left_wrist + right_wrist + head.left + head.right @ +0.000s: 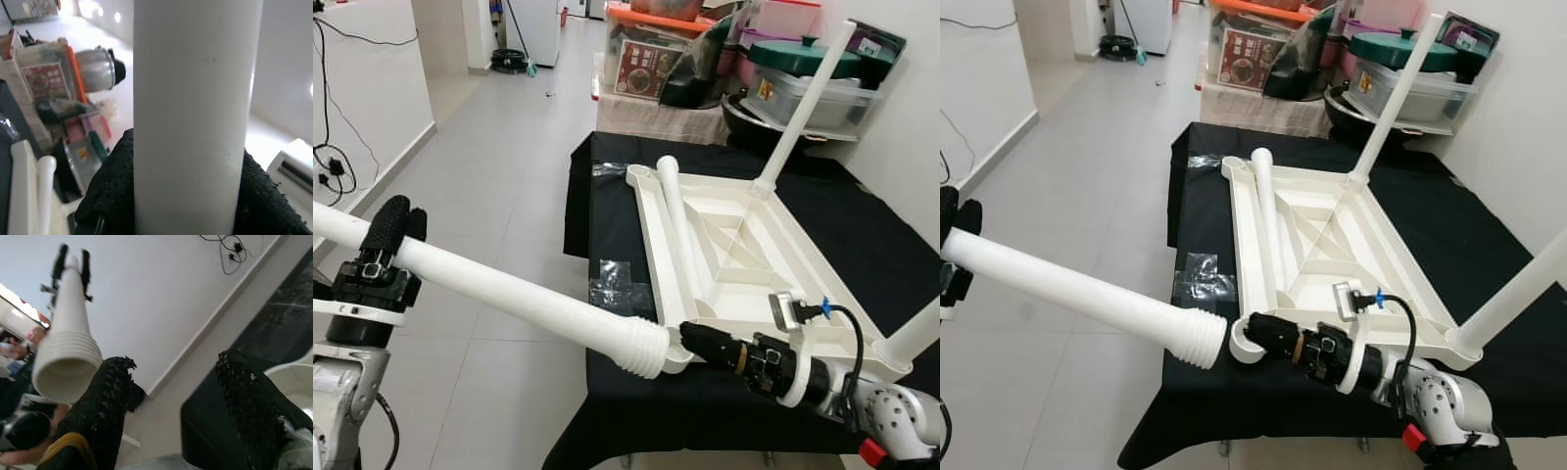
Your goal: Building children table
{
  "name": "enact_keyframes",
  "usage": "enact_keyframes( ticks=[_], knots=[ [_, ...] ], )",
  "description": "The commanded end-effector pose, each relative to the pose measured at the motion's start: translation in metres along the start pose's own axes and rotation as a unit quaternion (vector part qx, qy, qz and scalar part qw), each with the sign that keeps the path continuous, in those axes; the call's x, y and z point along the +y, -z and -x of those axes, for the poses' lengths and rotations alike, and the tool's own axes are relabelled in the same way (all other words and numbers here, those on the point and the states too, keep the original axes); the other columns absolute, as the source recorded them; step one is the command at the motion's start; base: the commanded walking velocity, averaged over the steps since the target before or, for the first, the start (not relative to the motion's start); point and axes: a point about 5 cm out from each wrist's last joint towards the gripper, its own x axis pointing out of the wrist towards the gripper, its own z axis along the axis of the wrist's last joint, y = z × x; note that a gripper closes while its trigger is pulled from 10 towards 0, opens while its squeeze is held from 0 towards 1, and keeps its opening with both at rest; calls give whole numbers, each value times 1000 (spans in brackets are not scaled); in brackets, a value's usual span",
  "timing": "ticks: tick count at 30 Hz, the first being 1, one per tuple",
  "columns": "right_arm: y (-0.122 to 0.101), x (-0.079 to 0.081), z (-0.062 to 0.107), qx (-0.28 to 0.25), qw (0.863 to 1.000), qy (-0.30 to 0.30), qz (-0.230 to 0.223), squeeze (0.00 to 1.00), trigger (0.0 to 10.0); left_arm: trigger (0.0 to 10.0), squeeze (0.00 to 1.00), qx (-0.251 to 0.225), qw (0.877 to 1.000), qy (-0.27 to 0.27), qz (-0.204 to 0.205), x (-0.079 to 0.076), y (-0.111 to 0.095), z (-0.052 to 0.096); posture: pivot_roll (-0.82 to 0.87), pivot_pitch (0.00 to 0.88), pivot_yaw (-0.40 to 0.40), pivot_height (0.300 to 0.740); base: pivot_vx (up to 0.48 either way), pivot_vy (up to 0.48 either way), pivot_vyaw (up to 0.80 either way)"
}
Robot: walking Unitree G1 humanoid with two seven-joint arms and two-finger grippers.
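At the near-left corner of the upturned children's table (744,245), which is lying on the black-draped tabletop (862,225), the left hand (386,235) is gripping a white leg (509,294) by its plain end and aiming its ribbed end at the empty corner socket (1246,343). The leg's long axis is running nearly level, from the left hand across and slightly down towards that socket, with the ribbed end just beside it but apparently not yet seated. The right hand (1268,338) is moving at the socket, nearer to it, fingers (102,406) spread open and gripping nothing. Legs, counted: four — two standing upright in the right-side corners, one lying loose in the frame, one being held.
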Motion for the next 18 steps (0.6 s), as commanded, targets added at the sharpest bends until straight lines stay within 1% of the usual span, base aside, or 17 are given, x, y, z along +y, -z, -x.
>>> enact_keyframes(
  ticks=[1, 2, 3, 4, 5, 7, 9, 10, 11, 12, 13, 15, 16, 17, 18],
  knots=[
    [-6, -5, 5, 5, 999, 26, 19, 0, 10000, 0, 0, 20, 1000, 10, -11, -1, 1, -4, 64, 0, -124, 740, 0, 0, 0],
    [-11, -8, 7, 3, 999, 37, 31, 0, 10000, 0, 0, 36, 999, 16, -23, -3, -1, -9, 64, 0, -123, 740, 0, 0, 0],
    [-11, -8, 7, 3, 999, 37, 31, 0, 10000, 0, 0, 36, 999, 16, -23, -3, -1, -9, 64, 0, -123, 740, 0, 0, 0],
    [-17, -10, 7, -5, 998, 43, 37, 0, 10000, 0, 0, 59, 997, 24, -41, -5, -2, -15, 64, 0, -120, 740, 0, 0, 0],
    [-17, -10, 7, -5, 998, 43, 37, 0, 10000, 0, 0, 59, 997, 24, -41, -5, -2, -15, 64, 0, -120, 740, 0, 0, 0],
    [-31, -9, 2, -20, 997, 41, 63, 0, 10000, 0, 0, 111, 990, 41, -76, -10, -1, -31, 63, 0, -120, 740, 0, 0, 0],
    [-40, -2, -6, -29, 997, 21, 75, 0, 10000, 0, 0, 151, 981, 61, -103, -15, 6, -45, 64, 0, -121, 740, 0, 0, 0],
    [-42, 1, -10, -31, 996, 9, 84, 0, 10000, 10000, 0, 169, 977, 70, -113, -17, 10, -51, 66, 0, -123, 740, 0, 0, 0],
    [-46, 6, -15, -34, 995, -6, 92, 0, 10000, 10000, 0, 187, 971, 77, -126, -19, 16, -57, 72, 0, -123, 740, 0, 0, 0],
    [-46, 6, -15, -34, 995, -6, 92, 0, 10000, 10000, 0, 187, 971, 77, -126, -19, 16, -57, 72, 0, -123, 740, 0, 0, 0],
    [-48, 8, -19, -36, 994, -15, 98, 0, 10000, 10000, 0, 198, 968, 82, -134, -19, 19, -60, 72, 0, -123, 740, 0, 0, 0],
    [-55, 21, -33, -37, 991, -54, 115, 0, 10000, 10000, 0, 239, 954, 111, -143, -25, 35, -70, 70, 0, -123, 740, 0, 0, 0],
    [-55, 21, -33, -37, 991, -54, 115, 0, 10000, 10000, 0, 239, 954, 111, -143, -25, 35, -70, 70, 0, -123, 740, 0, 0, 0],
    [-58, 29, -42, -33, 988, -77, 127, 0, 10000, 10000, 0, 254, 948, 124, -144, -27, 43, -77, 69, 0, -122, 740, 0, 0, 0],
    [-58, 29, -42, -33, 988, -77, 127, 0, 10000, 10000, 0, 254, 948, 124, -144, -27, 43, -77, 69, 0, -122, 740, 0, 0, 0]
  ],
)
